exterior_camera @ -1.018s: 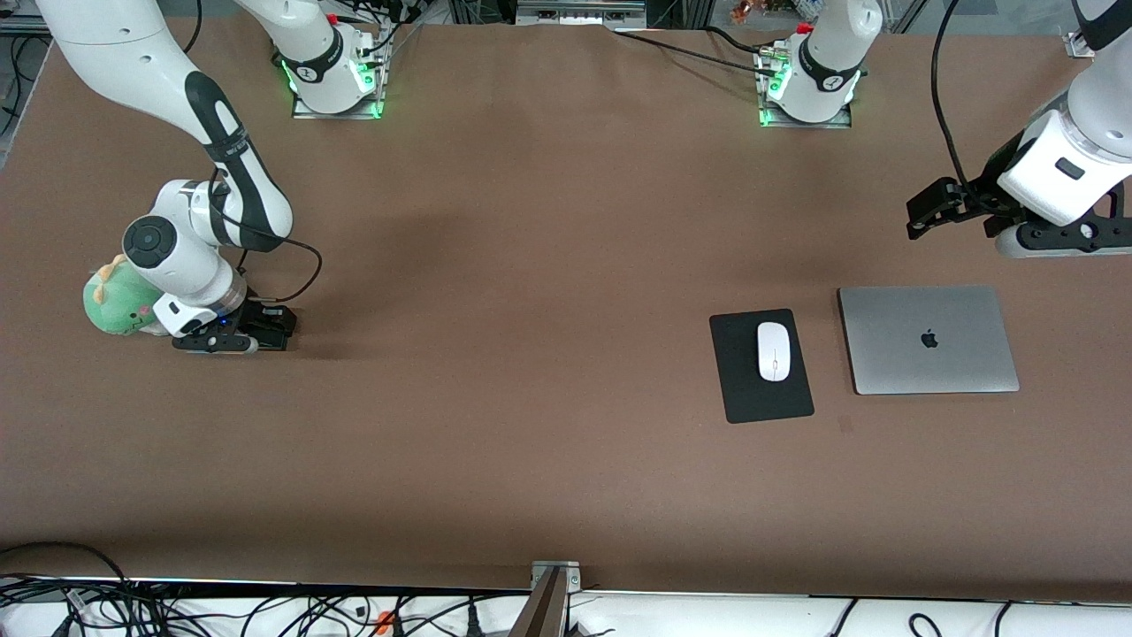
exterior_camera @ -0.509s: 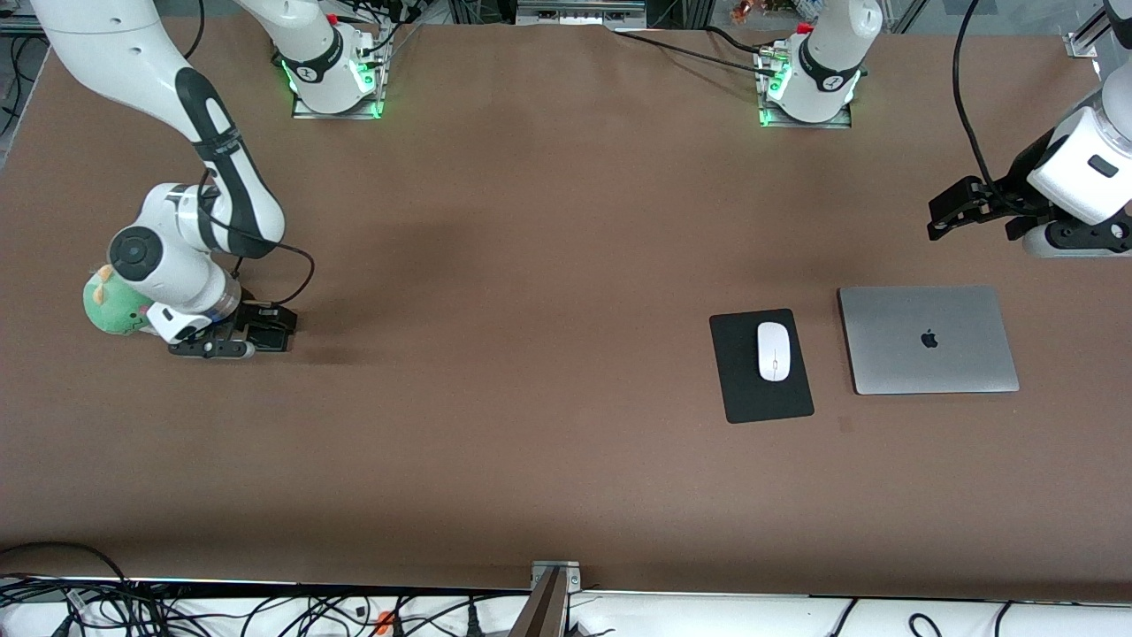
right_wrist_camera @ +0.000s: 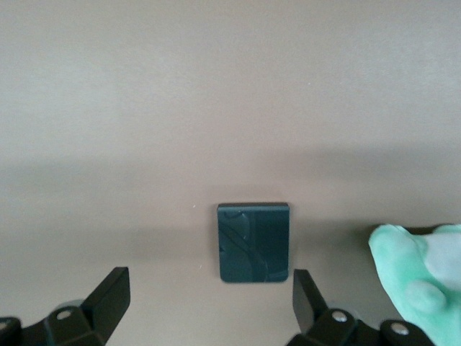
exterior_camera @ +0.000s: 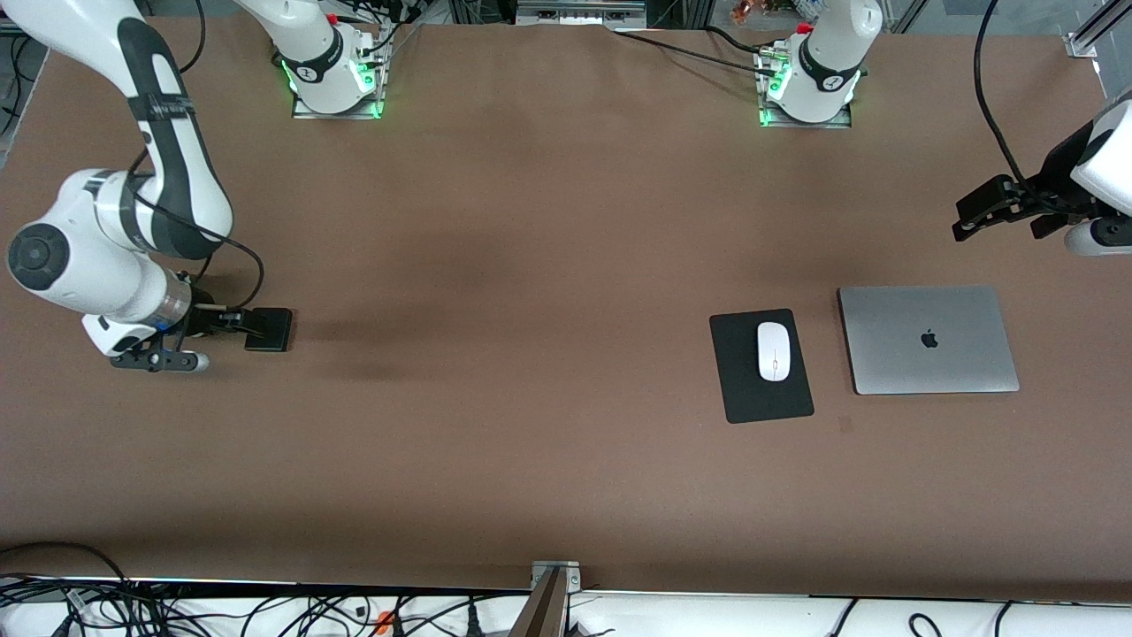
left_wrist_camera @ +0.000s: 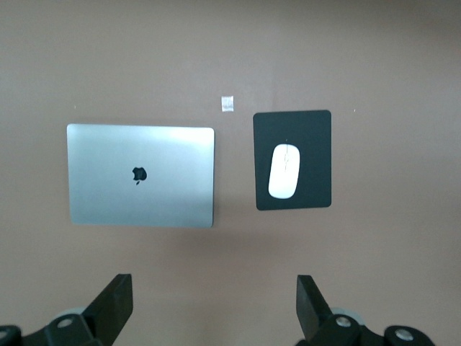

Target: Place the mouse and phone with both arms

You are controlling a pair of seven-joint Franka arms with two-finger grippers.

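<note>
Both end effectors open, empty

Phone (exterior_camera: 269, 329), by the right arm's tabletop edge, looks stiff and slick: pinch its long edges. Right end effector (right_wrist_camera: 205, 306) beside it; left end effector (left_wrist_camera: 215, 306) above the laptop (exterior_camera: 928, 340); mouse (exterior_camera: 773, 351) on the mat (exterior_camera: 738, 389).

This is a robotics lab. Two white jointed arms are bolted to metal base plates (exterior_camera: 336, 111) along the far edge of a wide brown tabletop (exterior_camera: 531, 354), with green status lights glowing at their bases. Black cables (exterior_camera: 681, 49) run from the bases off the far edge, and a tangle of loose wiring (exterior_camera: 106, 606) lies along the near edge beside a metal bracket (exterior_camera: 554, 575). Aluminium framing (exterior_camera: 1092, 26) shows at the far corner.
</note>
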